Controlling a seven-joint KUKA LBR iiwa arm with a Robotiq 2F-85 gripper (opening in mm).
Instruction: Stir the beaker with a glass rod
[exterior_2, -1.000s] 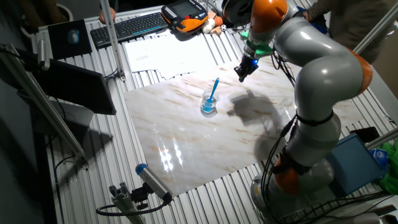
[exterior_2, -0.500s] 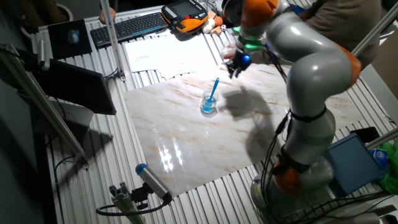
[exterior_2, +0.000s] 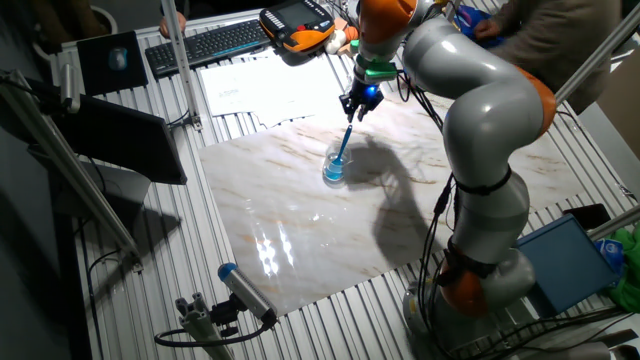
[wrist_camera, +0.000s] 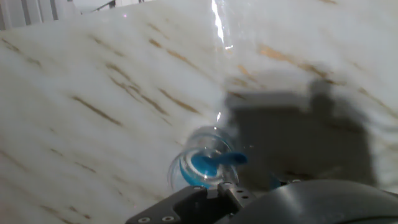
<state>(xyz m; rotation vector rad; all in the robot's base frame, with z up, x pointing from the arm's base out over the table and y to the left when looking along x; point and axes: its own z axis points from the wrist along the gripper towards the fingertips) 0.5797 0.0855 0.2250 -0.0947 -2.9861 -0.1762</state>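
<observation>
The beaker (exterior_2: 334, 172), a small clear glass cup with blue liquid, stands on the white marble slab (exterior_2: 300, 230). The glass rod (exterior_2: 343, 146), a thin bright blue stick, leans in it with its top tilted up and to the right. My gripper (exterior_2: 352, 112) hangs just above the rod's upper end, apart from it, and looks open with nothing between its fingers. In the hand view the beaker (wrist_camera: 198, 167) sits low in the middle with the rod (wrist_camera: 229, 160) poking toward the camera. The gripper's dark housing fills the bottom edge, and its fingertips show at the bottom centre.
A blue-capped grey cylinder (exterior_2: 245, 290) lies near the slab's front left corner. Papers (exterior_2: 255, 88), a keyboard (exterior_2: 210, 42) and an orange pendant (exterior_2: 297, 25) sit behind the slab. A metal pole (exterior_2: 180, 60) stands at back left. A blue box (exterior_2: 575, 255) lies by the arm's base.
My arm has swung left across the back of the slab, carrying the gripper from right of the beaker to just over the rod's top. Beaker and rod have stayed put.
</observation>
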